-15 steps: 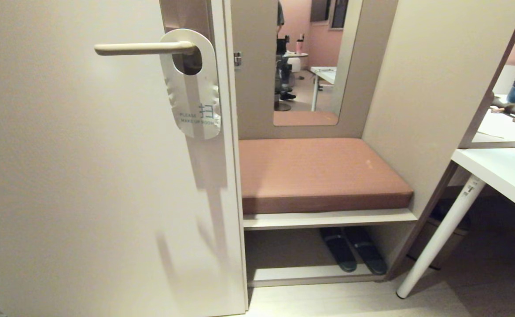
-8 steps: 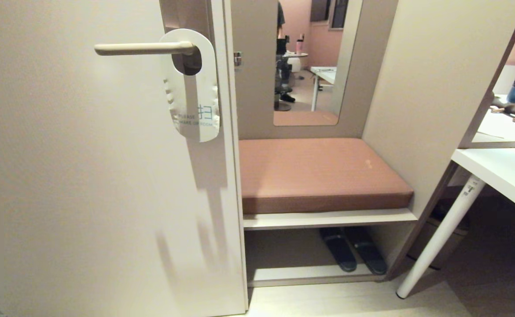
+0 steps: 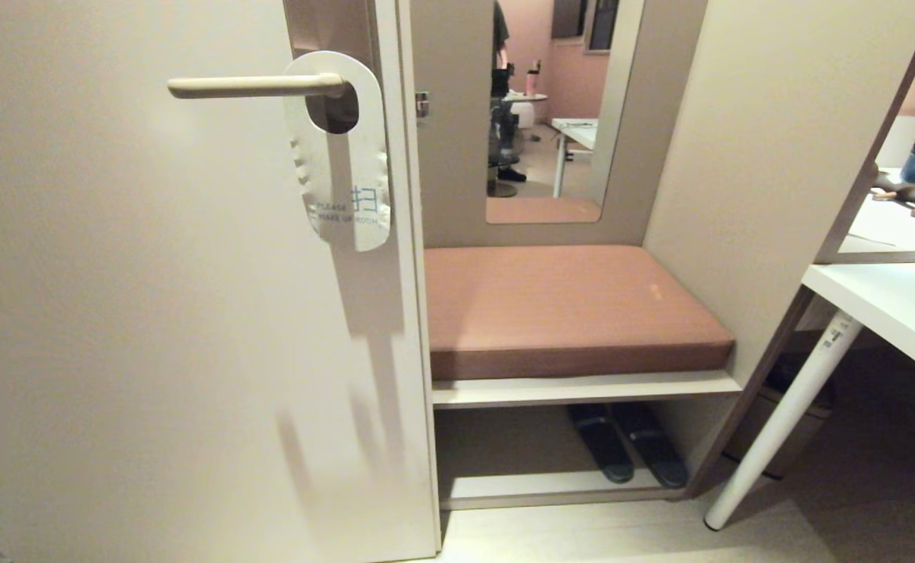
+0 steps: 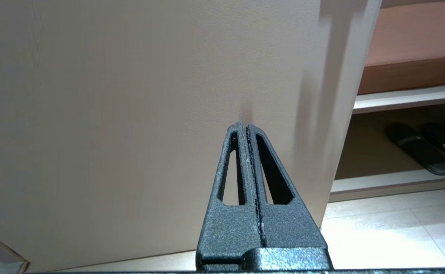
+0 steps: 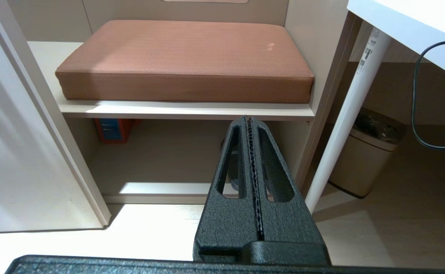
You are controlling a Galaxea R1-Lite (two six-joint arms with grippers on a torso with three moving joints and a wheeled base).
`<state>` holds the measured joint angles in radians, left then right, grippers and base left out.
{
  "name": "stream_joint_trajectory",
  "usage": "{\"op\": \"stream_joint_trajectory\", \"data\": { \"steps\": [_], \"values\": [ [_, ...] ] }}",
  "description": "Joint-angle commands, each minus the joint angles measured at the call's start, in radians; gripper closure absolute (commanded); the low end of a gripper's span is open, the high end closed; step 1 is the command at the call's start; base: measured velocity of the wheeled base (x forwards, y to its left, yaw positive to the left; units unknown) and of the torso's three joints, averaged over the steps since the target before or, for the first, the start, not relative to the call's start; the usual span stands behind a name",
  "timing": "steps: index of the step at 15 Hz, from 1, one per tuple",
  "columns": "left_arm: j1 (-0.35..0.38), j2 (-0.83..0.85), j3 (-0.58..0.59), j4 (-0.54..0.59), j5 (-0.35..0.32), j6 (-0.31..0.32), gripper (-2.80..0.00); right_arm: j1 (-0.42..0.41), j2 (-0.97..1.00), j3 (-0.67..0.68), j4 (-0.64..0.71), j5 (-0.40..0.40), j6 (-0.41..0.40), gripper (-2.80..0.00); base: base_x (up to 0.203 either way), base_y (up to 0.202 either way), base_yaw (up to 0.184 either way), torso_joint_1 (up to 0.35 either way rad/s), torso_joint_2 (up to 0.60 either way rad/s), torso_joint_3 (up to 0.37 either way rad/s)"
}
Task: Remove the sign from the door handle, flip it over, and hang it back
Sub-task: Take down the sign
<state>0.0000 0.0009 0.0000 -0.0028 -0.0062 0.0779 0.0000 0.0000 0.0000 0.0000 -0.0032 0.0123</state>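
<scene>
The sign hangs from the door handle, white face outward with blue "PLEASE MAKE UP ROOM" lettering near its lower end. The handle is a cream lever on a brown-grey plate near the door's right edge. Neither arm shows in the head view. My left gripper is shut and empty, low down, pointing at the lower part of the door. Also low, my right gripper is shut and empty, facing the bench shelf.
Right of the door stands a niche with a brown cushion on a shelf, dark slippers below and a mirror above, reflecting a person. A white desk with a slanted leg stands at the right, a bin beneath it.
The sign's lower end has swung slightly left and settled. Nothing else has moved.
</scene>
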Motion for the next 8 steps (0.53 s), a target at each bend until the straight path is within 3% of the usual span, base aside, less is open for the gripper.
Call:
{"op": "stream_joint_trajectory", "data": {
  "steps": [1,8],
  "values": [
    [0.000,0.001,0.000,0.000,0.000,0.006,0.00,-0.001,0.000,0.000,0.000,0.000,0.000,0.00,0.000,0.000,0.000,0.000,0.00,0.000],
    [0.000,0.001,0.000,0.000,0.003,-0.003,0.00,0.000,0.000,0.000,-0.001,0.000,0.000,0.00,0.000,0.000,0.000,0.000,0.00,0.000]
  ]
}}
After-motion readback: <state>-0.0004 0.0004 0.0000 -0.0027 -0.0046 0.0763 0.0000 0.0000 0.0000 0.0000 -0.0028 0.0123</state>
